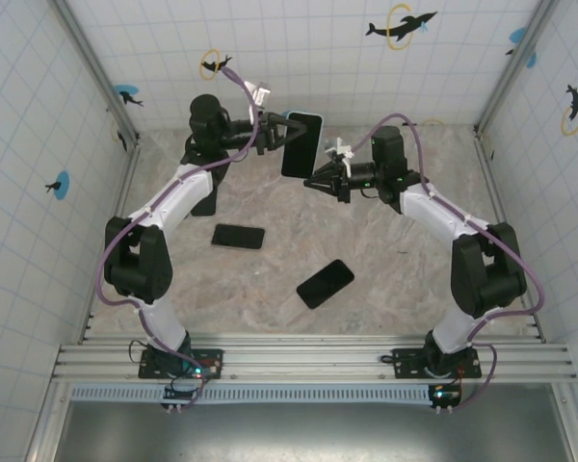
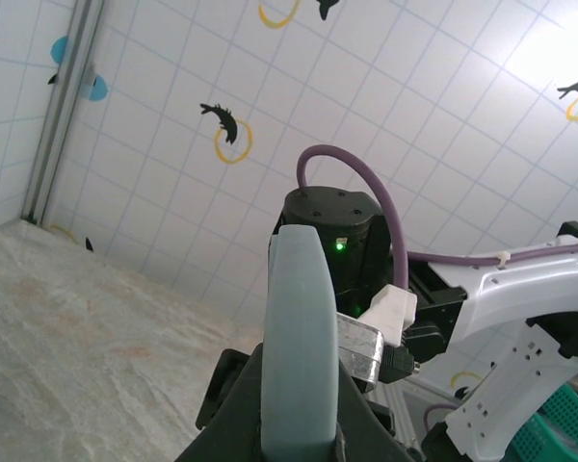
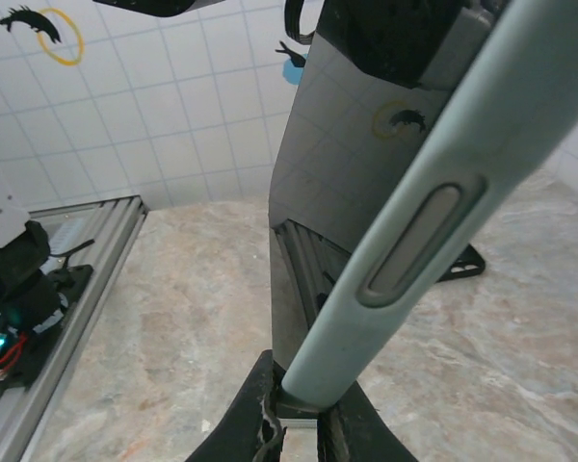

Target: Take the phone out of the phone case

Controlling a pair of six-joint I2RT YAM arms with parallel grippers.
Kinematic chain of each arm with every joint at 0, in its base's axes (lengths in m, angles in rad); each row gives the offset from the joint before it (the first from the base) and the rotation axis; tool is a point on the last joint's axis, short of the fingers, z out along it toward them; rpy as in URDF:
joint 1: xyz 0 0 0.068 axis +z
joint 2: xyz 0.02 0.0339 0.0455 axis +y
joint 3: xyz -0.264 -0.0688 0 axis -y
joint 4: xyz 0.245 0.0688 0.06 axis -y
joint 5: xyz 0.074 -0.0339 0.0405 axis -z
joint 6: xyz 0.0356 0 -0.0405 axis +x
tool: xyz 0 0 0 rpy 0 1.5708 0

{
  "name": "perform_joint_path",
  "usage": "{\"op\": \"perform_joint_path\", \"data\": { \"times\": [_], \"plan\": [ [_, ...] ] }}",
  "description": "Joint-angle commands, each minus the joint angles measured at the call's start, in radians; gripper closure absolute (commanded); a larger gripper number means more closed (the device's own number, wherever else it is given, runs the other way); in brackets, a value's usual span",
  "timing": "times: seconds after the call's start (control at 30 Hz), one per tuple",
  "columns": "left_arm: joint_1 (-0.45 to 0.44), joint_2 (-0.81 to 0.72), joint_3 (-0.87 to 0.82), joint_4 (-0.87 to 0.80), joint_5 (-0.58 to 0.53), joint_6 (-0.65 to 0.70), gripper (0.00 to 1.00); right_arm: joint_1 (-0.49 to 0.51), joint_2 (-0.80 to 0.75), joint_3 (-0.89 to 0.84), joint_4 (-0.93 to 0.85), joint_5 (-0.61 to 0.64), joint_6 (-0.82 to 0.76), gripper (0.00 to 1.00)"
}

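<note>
Separating step: left claw (image 1: 275,132) clamps the case (image 3: 433,202) with the phone (image 1: 302,144) inside, right claw (image 1: 310,181) pinches narrow on the case's lower corner, next likely prying the corner off.

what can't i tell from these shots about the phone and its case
- Left wrist view: phone case edge-on in the left gripper, screen hidden.
- Right wrist view: case's upper end cut off at the frame's top-right corner.
- Top view: whether the phone has begun leaving the case, too small; right gripper covers its lower corner.
- Top view: dark object partly hidden under the left arm.
</note>
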Motion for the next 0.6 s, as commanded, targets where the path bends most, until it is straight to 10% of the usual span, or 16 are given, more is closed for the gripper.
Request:
{"op": "perform_joint_path", "data": {
  "times": [0.0, 0.57],
  "plan": [
    [-0.051, -0.06, -0.031, 0.053, 0.107, -0.187, 1.0, -0.018, -0.034, 0.029, 0.06, 0.299, -0.05, 0.92],
    [-0.079, -0.062, -0.015, 0.048, 0.096, -0.166, 1.0, -0.003, -0.096, -0.038, 0.164, 0.343, -0.014, 0.92]
  ]
}}
